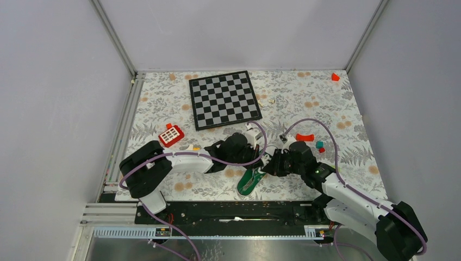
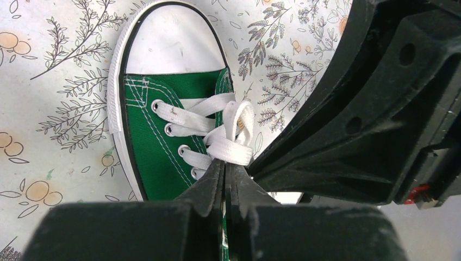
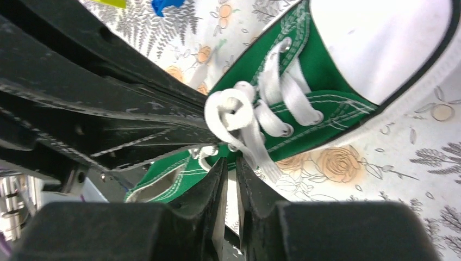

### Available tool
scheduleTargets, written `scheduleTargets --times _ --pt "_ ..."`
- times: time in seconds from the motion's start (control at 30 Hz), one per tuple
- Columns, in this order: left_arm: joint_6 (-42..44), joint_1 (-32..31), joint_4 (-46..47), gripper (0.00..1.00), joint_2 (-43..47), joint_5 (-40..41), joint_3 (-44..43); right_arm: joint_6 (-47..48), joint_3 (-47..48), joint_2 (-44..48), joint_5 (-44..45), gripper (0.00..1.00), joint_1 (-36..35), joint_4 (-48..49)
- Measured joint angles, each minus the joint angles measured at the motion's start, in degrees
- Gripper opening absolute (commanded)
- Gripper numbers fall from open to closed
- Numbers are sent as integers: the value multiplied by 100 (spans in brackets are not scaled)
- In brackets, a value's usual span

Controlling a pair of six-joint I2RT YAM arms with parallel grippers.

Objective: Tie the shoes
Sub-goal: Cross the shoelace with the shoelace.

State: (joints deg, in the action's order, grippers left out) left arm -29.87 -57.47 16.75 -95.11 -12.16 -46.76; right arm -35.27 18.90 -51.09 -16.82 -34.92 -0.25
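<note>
Low in centre frame, the left gripper (image 2: 226,166) is clamped shut on the green sneaker's (image 1: 249,182) white laces (image 2: 234,148), while the right gripper (image 3: 231,162) is nearly closed, its hold unclear.

Bright, even, diffuse light; shadows on the surface (image 1: 304,109) are soft and faint. The overhead view is sharp. Up close, the left tool (image 2: 225,179) and right tool (image 3: 231,174) loom dark and blurred, and glare nearly bleaches the white toe of the shoe (image 2: 163,136).

Tabletop tally
One chessboard (image 1: 224,100); nearer than it, one green sneaker (image 1: 249,182) and one red grid toy (image 1: 170,135); to its right, three red pieces (image 1: 305,137) and one teal block (image 1: 319,144).
</note>
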Motion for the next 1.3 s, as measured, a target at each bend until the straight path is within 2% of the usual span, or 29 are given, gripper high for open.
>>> scheduleTargets --times 0.3,0.6,1.3 --pt "-4 0 2 0 0 -2 0 133 0 225 431 30 -9 -459" --pt "-9 0 2 0 0 -4 0 133 0 385 481 32 -13 -424" --pt "-20 0 2 0 -2 -7 0 205 238 -83 772 34 -20 -76"
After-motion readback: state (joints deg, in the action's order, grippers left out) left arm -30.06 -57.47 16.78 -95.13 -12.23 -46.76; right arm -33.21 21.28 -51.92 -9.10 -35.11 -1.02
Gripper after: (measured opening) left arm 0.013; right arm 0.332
